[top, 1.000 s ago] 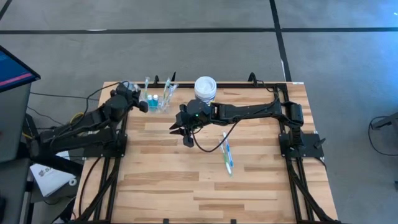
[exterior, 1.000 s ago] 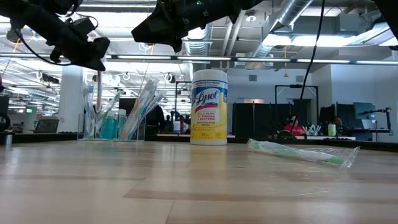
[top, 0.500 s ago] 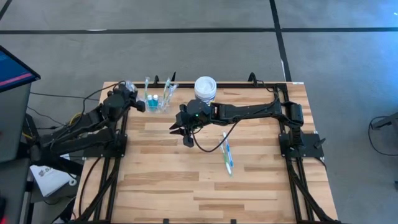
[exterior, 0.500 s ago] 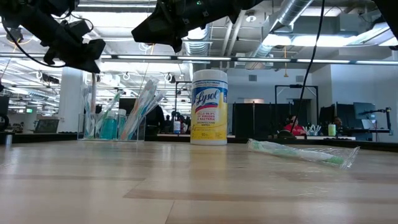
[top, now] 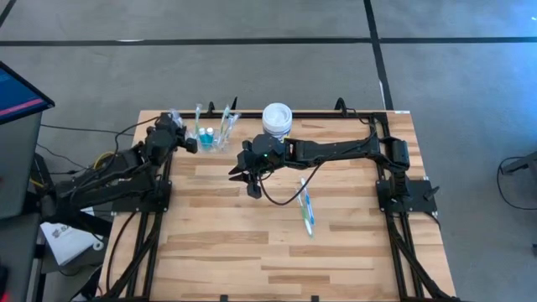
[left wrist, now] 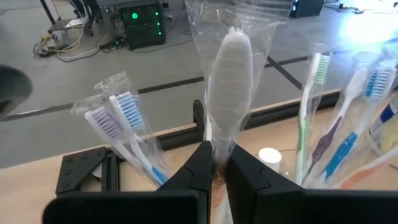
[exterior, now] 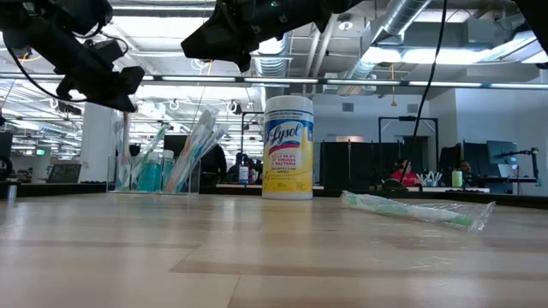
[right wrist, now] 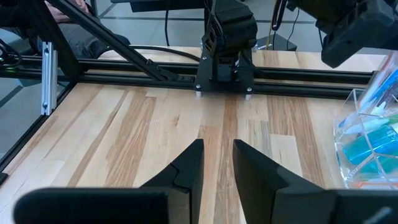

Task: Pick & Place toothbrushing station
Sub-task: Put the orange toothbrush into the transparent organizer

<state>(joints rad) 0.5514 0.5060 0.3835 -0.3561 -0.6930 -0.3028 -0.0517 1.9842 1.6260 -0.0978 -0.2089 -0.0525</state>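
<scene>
My left claw (left wrist: 214, 167) is clamped on a wrapped toothbrush (left wrist: 227, 93), seemingly above the cup (top: 211, 137); my right claw (right wrist: 217, 163) hovers, fingers apart.

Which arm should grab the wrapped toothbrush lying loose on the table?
Right. The right gripper is open, empty and closer to the toothbrush; the left gripper already holds a wrapped brush.

Pale wooden desk (top: 252, 243) showing smooth butcher-block strips; toothbrushes (left wrist: 127, 134) sitting in glossy, crinkled clear plastic wrap; clear plastic cup (exterior: 154, 178) shining; matt black pincer fingers (right wrist: 186, 171) appearing smooth.
</scene>
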